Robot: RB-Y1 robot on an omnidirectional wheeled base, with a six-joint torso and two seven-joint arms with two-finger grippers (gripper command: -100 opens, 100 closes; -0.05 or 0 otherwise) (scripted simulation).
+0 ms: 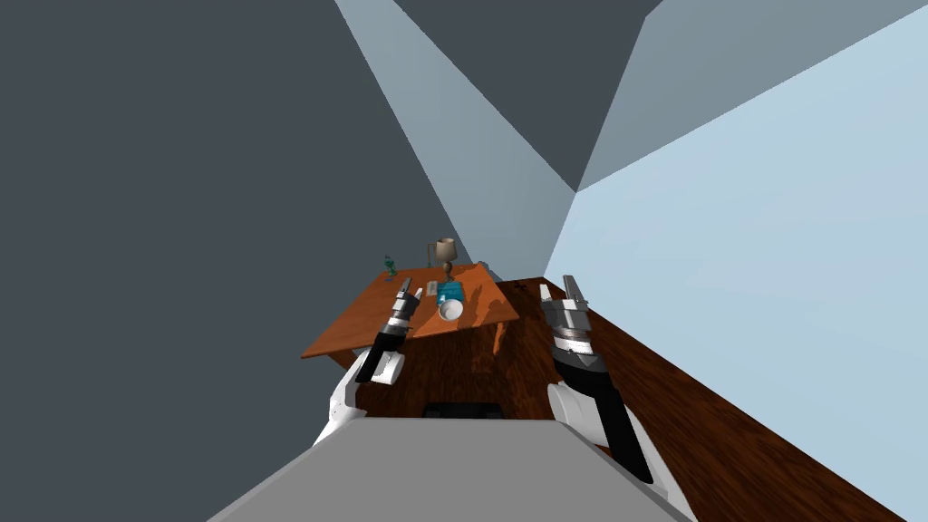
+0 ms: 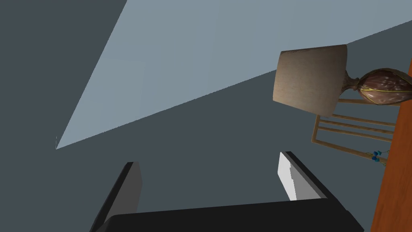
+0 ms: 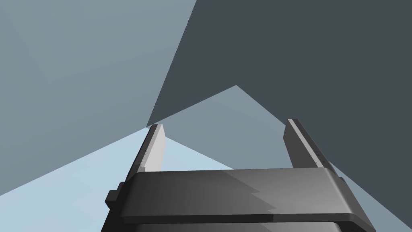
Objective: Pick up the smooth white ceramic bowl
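On the brown table (image 1: 358, 333), white bowl (image 1: 450, 310) near left gripper (image 1: 409, 289), jaws released; right gripper (image 1: 558, 290) likewise released

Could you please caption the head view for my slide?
Left gripper open above table near white bowl; right gripper open too.

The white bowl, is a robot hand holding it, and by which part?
No. Both the left hand and the right hand are open and empty; the white bowl sits on the table.
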